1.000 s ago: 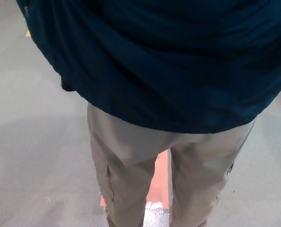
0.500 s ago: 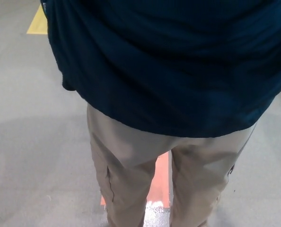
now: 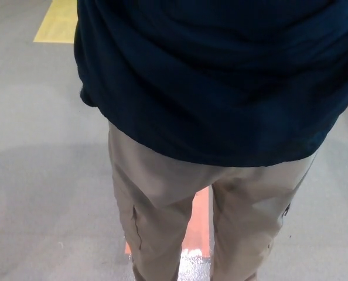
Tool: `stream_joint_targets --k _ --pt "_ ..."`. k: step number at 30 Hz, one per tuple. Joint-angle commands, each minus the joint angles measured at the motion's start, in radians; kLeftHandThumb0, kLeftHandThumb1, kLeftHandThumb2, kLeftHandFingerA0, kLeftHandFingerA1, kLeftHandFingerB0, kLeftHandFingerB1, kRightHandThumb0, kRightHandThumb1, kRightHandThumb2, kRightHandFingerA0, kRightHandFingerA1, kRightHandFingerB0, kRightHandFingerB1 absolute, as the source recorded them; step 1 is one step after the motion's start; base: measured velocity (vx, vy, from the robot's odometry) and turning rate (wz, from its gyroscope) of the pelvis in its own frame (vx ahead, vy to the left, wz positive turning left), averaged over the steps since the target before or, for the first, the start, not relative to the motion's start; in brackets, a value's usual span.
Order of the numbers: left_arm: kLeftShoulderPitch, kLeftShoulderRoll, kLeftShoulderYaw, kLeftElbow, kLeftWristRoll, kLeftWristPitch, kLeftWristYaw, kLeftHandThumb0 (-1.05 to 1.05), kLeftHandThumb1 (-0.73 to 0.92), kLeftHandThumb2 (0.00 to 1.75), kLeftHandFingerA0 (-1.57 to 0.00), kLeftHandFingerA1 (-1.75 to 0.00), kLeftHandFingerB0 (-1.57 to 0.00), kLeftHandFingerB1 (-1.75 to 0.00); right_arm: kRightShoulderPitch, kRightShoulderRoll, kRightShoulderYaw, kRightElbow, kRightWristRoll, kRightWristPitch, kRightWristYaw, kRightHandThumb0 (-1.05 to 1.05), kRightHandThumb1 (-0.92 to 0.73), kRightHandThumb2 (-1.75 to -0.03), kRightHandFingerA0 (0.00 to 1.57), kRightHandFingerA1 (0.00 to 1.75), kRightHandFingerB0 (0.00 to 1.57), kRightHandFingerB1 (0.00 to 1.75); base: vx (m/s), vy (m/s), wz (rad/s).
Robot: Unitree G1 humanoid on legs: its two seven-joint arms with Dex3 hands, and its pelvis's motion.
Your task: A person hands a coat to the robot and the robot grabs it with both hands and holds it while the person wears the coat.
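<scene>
From the head view, a dark navy fabric coat (image 3: pixel 221 76) fills the upper and middle of the frame, its top and right side cut off by the edges. Below its hem, a person's legs in beige trousers (image 3: pixel 156 199) run out of the bottom. Neither robot hand shows, so their hold cannot be told. On the grey floor (image 3: pixel 39 164), a yellow painted patch (image 3: pixel 57 22) sits upper left, and an orange strip (image 3: pixel 198 228) shows between the legs. No writing is readable.
</scene>
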Motion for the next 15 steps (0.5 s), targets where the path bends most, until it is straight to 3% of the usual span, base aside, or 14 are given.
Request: stream_joint_targets --k 1,3,4,5,6,8,9,10,11,15 --pt "0.837 -0.417 0.128 -0.610 -0.015 -0.225 0.135 -0.87 0.74 1.06 0.00 -0.07 -0.02 -0.13 0.813 0.322 0.004 -0.489 0.055 -0.193 -0.145 -0.92 -0.76 -1.02 0.00 0.03 0.00 0.00 0.00 0.000 0.00" --pt "0.857 -0.427 0.123 -0.612 -0.020 -0.243 0.140 -0.87 0.74 1.06 0.00 -0.07 -0.02 -0.13 0.839 0.338 0.008 -0.485 0.031 -0.205 -0.160 -0.92 -0.76 -1.02 0.00 0.03 0.00 0.00 0.00 0.000 0.00" --pt "0.900 -0.433 0.112 -0.609 -0.033 -0.278 0.137 -0.72 0.85 0.65 0.00 -0.05 0.00 -0.20 0.881 0.359 0.015 -0.478 -0.018 -0.211 -0.188 -0.92 -0.79 -1.07 0.00 0.05 0.00 0.01 0.00 0.000 0.00" --pt "0.919 -0.436 0.108 -0.608 -0.038 -0.293 0.135 -0.72 0.85 0.65 0.00 -0.05 0.00 -0.20 0.899 0.369 0.018 -0.475 -0.039 -0.214 -0.200 -0.92 -0.79 -1.07 0.00 0.05 0.00 0.01 0.00 0.000 0.00" --pt "1.109 -0.564 0.051 -0.592 0.137 -0.278 0.271 -0.74 0.73 1.06 0.00 -0.16 -0.01 -0.21 1.049 0.396 0.072 -0.423 -0.136 -0.284 -0.281 -0.88 -0.83 -1.12 0.00 0.12 0.00 0.08 0.00 0.000 0.00" --pt "1.146 -0.578 0.044 -0.556 0.166 -0.313 0.312 -0.72 0.72 1.05 0.00 -0.18 -0.01 -0.20 1.092 0.411 0.094 -0.408 -0.170 -0.299 -0.307 -0.89 -0.85 -1.13 0.00 0.10 0.00 0.07 0.00 0.000 0.00" --pt "1.146 -0.547 0.027 -0.479 0.225 -0.349 0.377 -0.79 0.77 1.04 0.00 -0.09 0.00 -0.09 1.164 0.418 0.129 -0.411 -0.238 -0.284 -0.336 -0.95 -0.91 -1.16 0.00 0.06 0.00 0.01 0.00 0.000 0.00" --pt "1.139 -0.529 0.017 -0.432 0.255 -0.367 0.414 -0.68 0.71 1.05 0.00 -0.22 0.00 -0.22 1.205 0.421 0.150 -0.407 -0.264 -0.283 -0.345 -0.96 -0.90 -1.14 0.00 0.06 0.00 0.00 0.00 0.000 0.00" --pt "1.130 -0.518 0.009 -0.386 0.269 -0.376 0.444 -0.70 0.69 1.06 -0.02 -0.26 -0.04 -0.24 1.231 0.418 0.164 -0.394 -0.270 -0.293 -0.349 -0.96 -0.90 -1.13 0.00 0.06 0.00 0.00 0.00 0.000 0.00" --pt "1.133 -0.471 -0.023 -0.247 0.309 -0.342 0.484 -0.76 0.76 1.09 -0.01 -0.19 -0.04 -0.19 1.266 0.407 0.197 -0.311 -0.280 -0.325 -0.379 -0.93 -0.87 -1.09 0.00 0.05 0.00 0.00 0.00 0.000 0.00"
